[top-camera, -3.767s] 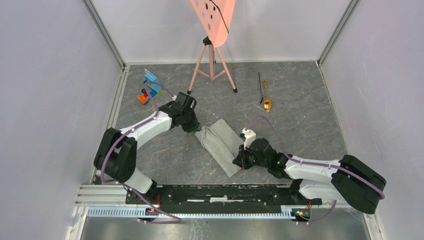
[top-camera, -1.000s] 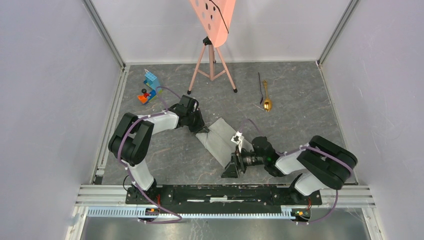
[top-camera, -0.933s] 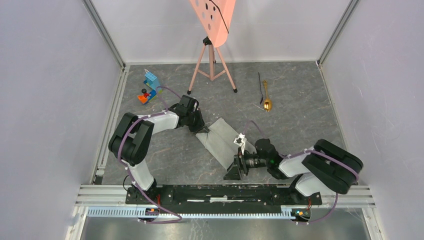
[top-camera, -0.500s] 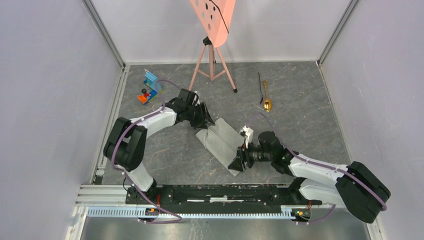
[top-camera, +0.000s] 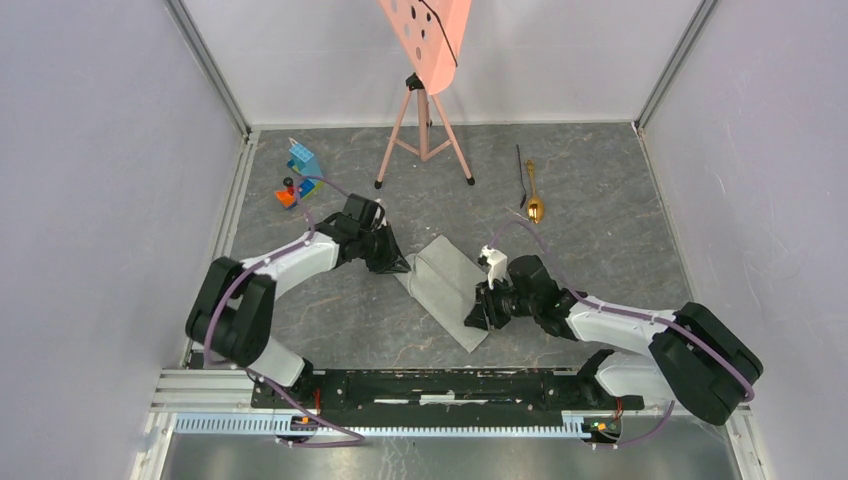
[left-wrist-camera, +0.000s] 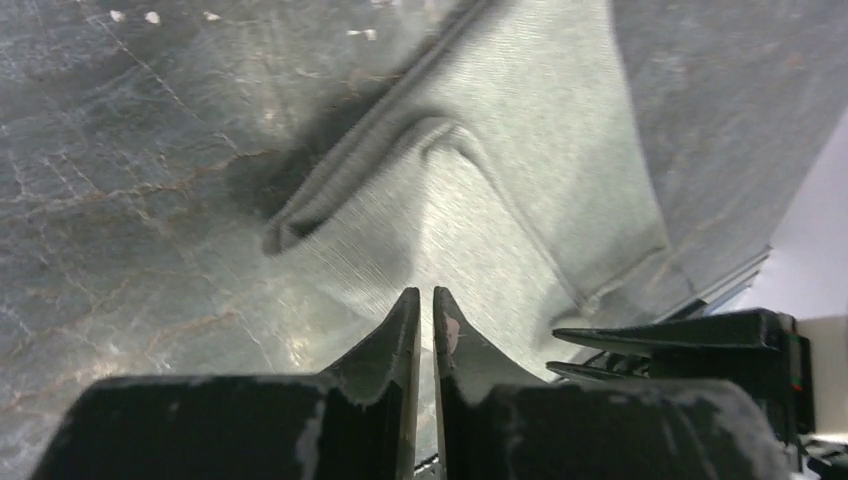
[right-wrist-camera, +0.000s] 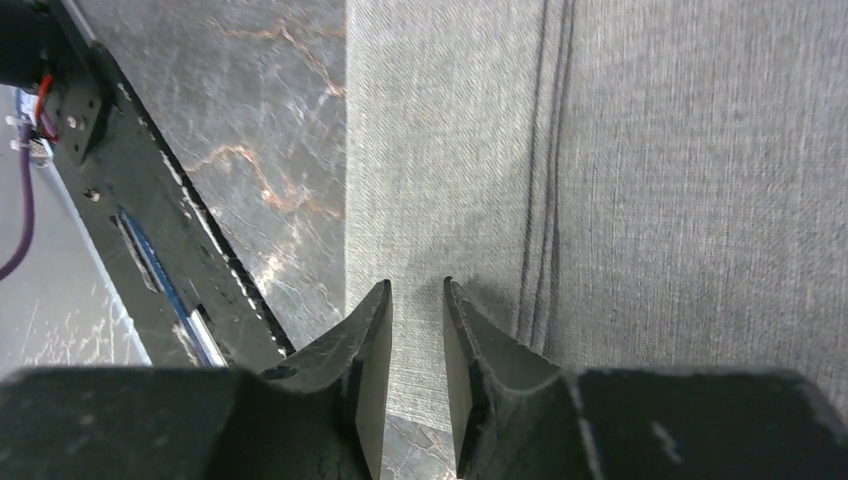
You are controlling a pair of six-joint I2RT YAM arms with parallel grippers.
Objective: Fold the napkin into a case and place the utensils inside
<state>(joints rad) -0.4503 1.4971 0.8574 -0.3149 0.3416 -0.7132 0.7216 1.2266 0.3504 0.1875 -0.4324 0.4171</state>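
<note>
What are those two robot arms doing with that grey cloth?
They are folding the napkin, which is a long folded strip right now. The left gripper is closed just above its far end. The right gripper is at the near end with its jaws slightly apart; I can't tell if it grips. The gold spoon and the black utensil lie farther off on the table, not yet tucked in.

no readable text, labels, numbers (any view)
</note>
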